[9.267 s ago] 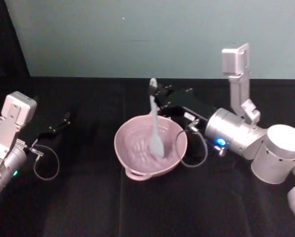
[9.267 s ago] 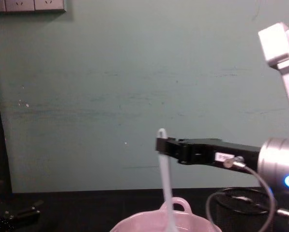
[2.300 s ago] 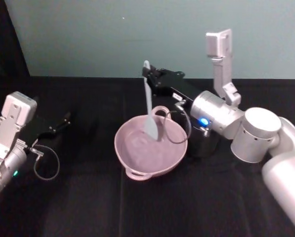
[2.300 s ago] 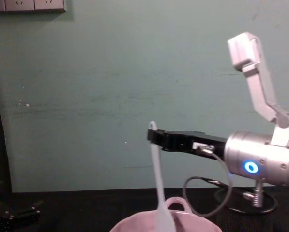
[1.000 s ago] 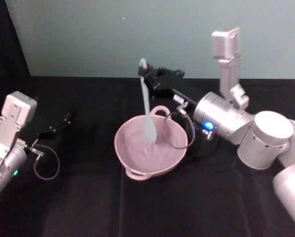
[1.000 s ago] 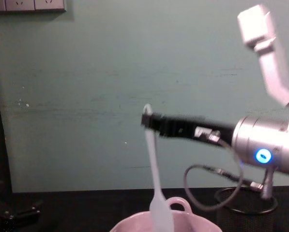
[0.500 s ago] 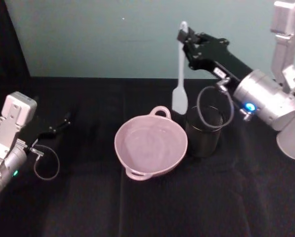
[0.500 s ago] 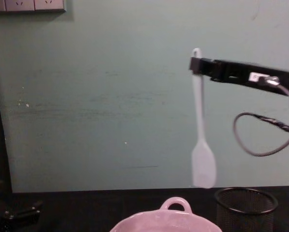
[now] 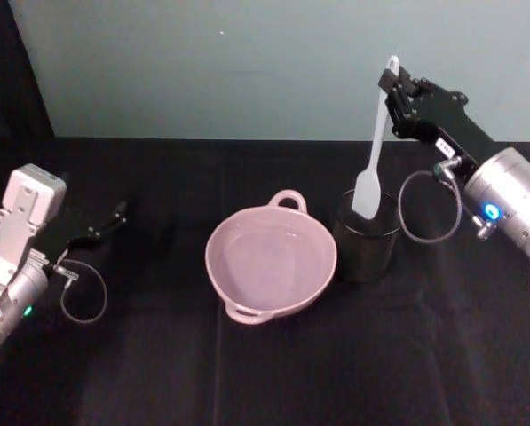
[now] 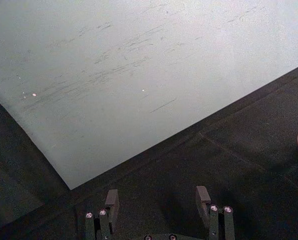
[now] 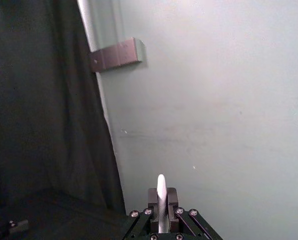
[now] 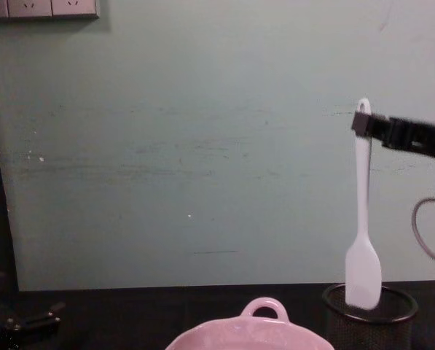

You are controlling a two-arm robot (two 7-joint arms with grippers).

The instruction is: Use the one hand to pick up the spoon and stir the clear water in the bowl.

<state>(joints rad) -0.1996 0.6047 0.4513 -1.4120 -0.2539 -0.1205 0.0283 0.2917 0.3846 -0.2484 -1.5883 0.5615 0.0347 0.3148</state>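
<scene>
My right gripper (image 9: pixel 394 90) is shut on the top end of the white spoon (image 9: pixel 372 151), which hangs almost straight down. In the chest view the spoon (image 12: pixel 362 219) hangs from the right gripper (image 12: pixel 362 122) with its blade tip at the mouth of the black mesh cup (image 12: pixel 370 315). The right wrist view shows the handle end of the spoon (image 11: pixel 160 186) pinched in the right gripper (image 11: pixel 160 196). The pink bowl (image 9: pixel 213 253) stands left of the cup, holding clear water. My left gripper (image 9: pixel 114 218) rests open at the far left, away from the bowl.
The black mesh cup (image 9: pixel 366 244) stands directly right of the bowl, almost touching it. A green wall runs along the back of the black table. The bowl's loop handle (image 12: pixel 264 306) points toward the wall. The left gripper (image 10: pixel 157 200) has bare black cloth before it.
The right gripper lifted the spoon out of the bowl, swung it right, and over the last half second lowered it until the blade reached the mesh cup's mouth. The left arm stayed still.
</scene>
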